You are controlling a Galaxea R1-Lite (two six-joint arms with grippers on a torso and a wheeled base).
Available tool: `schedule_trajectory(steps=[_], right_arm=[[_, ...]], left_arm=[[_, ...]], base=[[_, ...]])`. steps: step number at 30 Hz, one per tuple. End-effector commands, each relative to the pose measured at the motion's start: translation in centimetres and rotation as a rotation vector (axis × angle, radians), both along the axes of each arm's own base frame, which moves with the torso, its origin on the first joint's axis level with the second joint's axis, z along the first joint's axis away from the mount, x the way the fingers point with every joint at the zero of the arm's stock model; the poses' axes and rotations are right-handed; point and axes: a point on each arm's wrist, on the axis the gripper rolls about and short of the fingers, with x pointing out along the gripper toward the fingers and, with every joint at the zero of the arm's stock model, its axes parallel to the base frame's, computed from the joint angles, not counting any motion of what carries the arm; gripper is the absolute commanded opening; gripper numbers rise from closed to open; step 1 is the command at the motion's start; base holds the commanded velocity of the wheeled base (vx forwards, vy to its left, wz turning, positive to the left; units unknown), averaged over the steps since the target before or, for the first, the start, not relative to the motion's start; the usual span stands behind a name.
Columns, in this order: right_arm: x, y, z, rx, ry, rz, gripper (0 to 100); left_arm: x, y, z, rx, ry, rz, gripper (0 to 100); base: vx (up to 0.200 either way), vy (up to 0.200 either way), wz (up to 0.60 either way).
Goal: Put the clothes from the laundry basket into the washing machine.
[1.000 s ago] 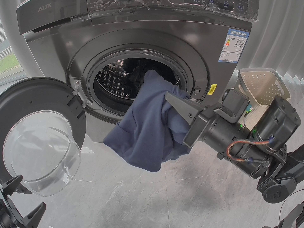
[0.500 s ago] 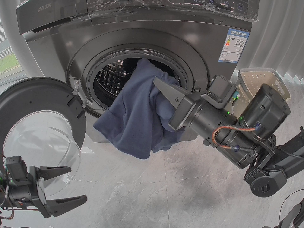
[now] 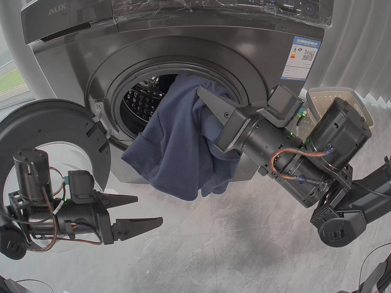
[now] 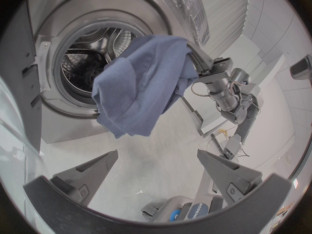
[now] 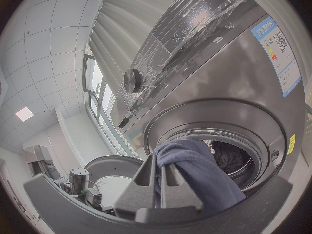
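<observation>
A dark blue garment point(image 3: 179, 143) hangs in front of the washing machine's point(image 3: 183, 41) round drum opening point(image 3: 142, 102), its upper fold at the mouth and its lower part draped below the rim. My right gripper point(image 3: 200, 91) is shut on the garment's top edge point(image 5: 201, 176), just before the opening. My left gripper point(image 3: 148, 211) is open and holds nothing, low over the floor, below and left of the hanging cloth point(image 4: 143, 91). Some dark clothing point(image 5: 229, 156) lies inside the drum. The beige laundry basket point(image 3: 338, 102) stands at the right, partly hidden by my right arm.
The machine's round door point(image 3: 49, 127) with its glass bowl is swung open at the left, close behind my left arm. Grey tiled floor point(image 3: 228, 241) spreads in front of the machine. A white curtain point(image 3: 362, 41) hangs at the right.
My left arm has come out from the lower left corner and moved right toward the garment. My right gripper has raised the garment closer to the drum opening.
</observation>
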Motion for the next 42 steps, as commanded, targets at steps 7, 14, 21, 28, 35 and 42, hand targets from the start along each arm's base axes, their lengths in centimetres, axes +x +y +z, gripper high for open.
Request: schedule_trajectory(steps=[7,14,21,28,35,42], right_arm=[[0.0,0.0,0.1,0.002,-0.001,-0.001,0],[0.0,0.0,0.2,0.005,-0.003,-0.002,0],[0.0,0.0,0.1,0.002,-0.001,-0.004,0],[0.1,0.1,0.0,0.001,0.0,-0.006,0],[0.5,-0.2,0.0,0.002,-0.001,-0.023,0],[1.0,-0.2,-0.2,0.001,-0.003,-0.037,0]], left_arm=[[4.5,-2.6,-2.5,0.018,0.022,0.011,100],[6.2,-3.4,-2.7,-0.02,-0.008,0.029,100],[6.5,-4.5,-1.6,-0.09,-0.031,0.039,100],[5.0,-4.8,-0.4,-0.127,-0.063,0.008,100],[2.7,-4.5,1.0,-0.153,-0.093,-0.031,100],[1.6,-4.4,1.1,-0.16,-0.102,-0.053,100]], base=[[0.0,0.0,0.0],[0.0,0.0,0.0],[0.0,0.0,0.0],[0.0,0.0,0.0],[0.0,0.0,0.0],[0.0,0.0,0.0]])
